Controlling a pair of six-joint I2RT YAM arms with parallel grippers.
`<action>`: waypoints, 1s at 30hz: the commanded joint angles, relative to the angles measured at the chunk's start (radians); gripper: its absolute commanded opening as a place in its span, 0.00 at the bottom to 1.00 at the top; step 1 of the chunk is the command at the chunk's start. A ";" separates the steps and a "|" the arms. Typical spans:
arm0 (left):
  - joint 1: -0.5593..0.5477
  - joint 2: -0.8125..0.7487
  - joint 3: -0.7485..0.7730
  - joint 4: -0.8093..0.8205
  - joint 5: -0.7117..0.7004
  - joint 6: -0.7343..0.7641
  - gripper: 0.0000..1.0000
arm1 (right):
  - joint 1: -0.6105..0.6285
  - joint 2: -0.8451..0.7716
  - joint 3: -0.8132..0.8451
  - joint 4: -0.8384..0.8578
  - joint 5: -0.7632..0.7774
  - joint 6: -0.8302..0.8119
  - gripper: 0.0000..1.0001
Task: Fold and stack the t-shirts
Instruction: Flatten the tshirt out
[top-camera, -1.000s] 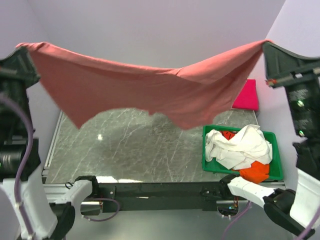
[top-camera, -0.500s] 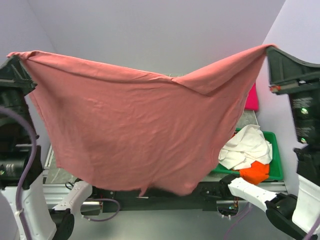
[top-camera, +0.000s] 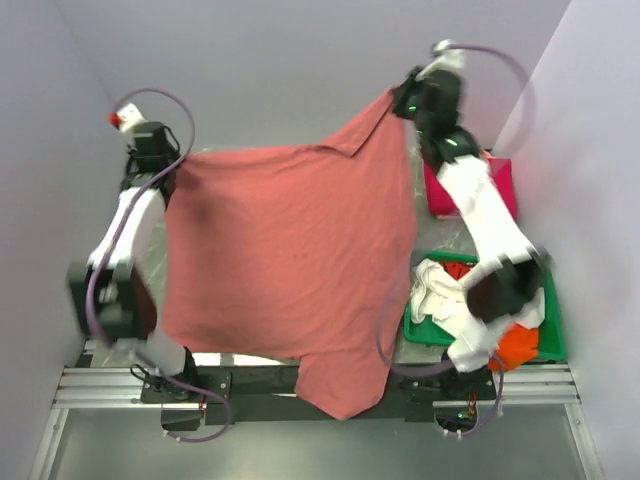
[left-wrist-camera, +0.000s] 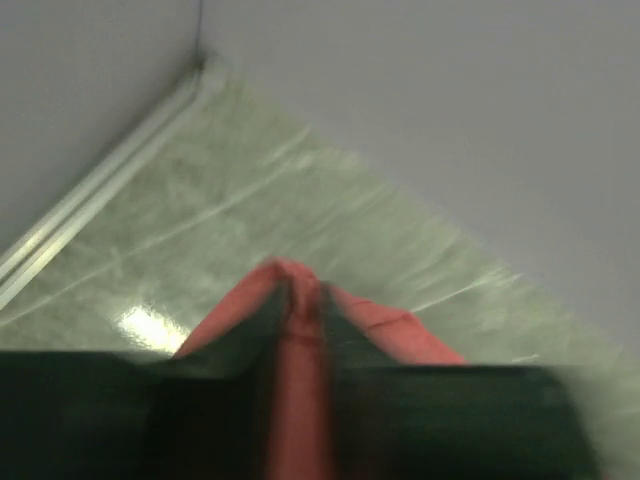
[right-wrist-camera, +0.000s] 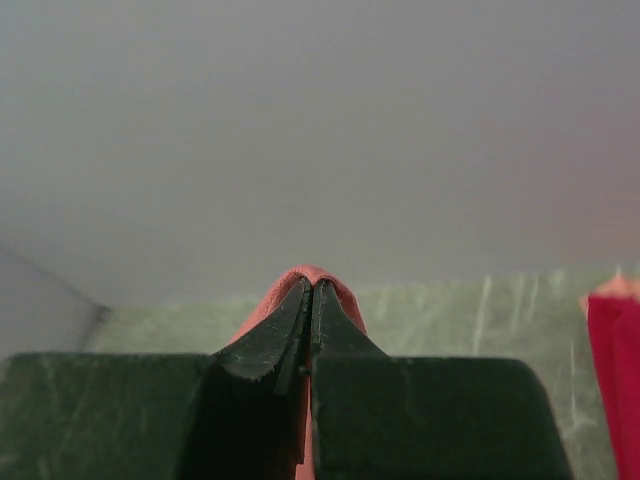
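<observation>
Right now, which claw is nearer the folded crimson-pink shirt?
Right. The right claw pinches a corner of the salmon shirt close beside the crimson-pink shirt; the left claw holds the other corner, far off on the opposite side.

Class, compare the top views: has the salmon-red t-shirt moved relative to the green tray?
Yes. The salmon-red t-shirt has swung down and away toward the back wall; it now stretches out left of the green tray.

lab bench: plain walls (top-camera: 280, 60), marble tabletop (left-wrist-camera: 220, 200)
</observation>
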 joint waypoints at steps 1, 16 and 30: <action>0.029 0.241 0.066 -0.004 0.050 -0.007 0.40 | -0.065 0.344 0.111 -0.115 -0.084 0.054 0.06; -0.011 0.395 0.185 -0.268 0.199 -0.137 0.87 | -0.083 0.408 0.032 -0.280 -0.302 0.091 0.84; 0.041 0.391 -0.055 -0.278 0.333 -0.147 0.88 | 0.067 0.218 -0.391 -0.214 -0.337 0.127 0.79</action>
